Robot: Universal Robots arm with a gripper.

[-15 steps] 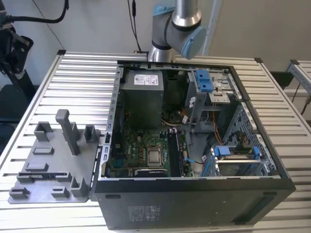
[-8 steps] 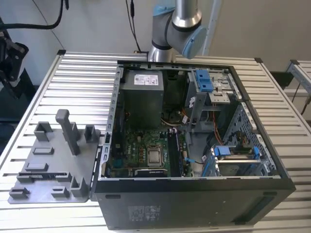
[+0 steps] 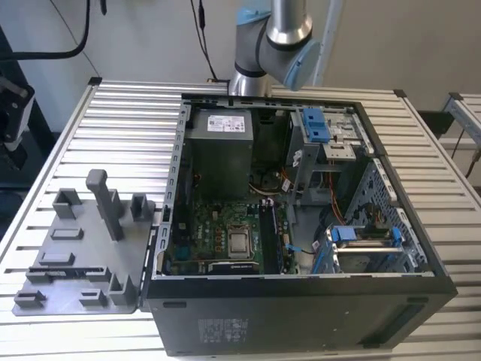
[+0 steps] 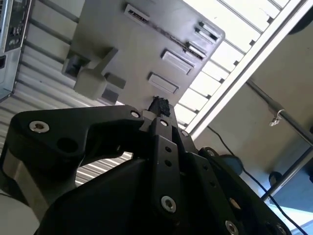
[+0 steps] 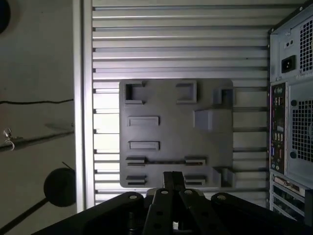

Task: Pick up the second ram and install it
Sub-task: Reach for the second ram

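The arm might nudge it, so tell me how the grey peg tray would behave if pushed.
The grey peg tray looks like rigid moulded plastic, so it would probably slide whole, not flex. It lies flat and broad on the slatted table, so tipping seems unlikely. Its thin base suggests it is light.

Nothing here is legible to you.
- White label [image 3: 229,122] on the grey power-supply box [image 3: 218,162]: lines too small to make out.
- Pale print block [image 3: 222,329] on the black case [image 3: 316,308], near wall: unreadable.
- Coloured port markings [image 5: 279,134] on the rear panel [image 5: 293,98], first wrist view: no characters resolve.
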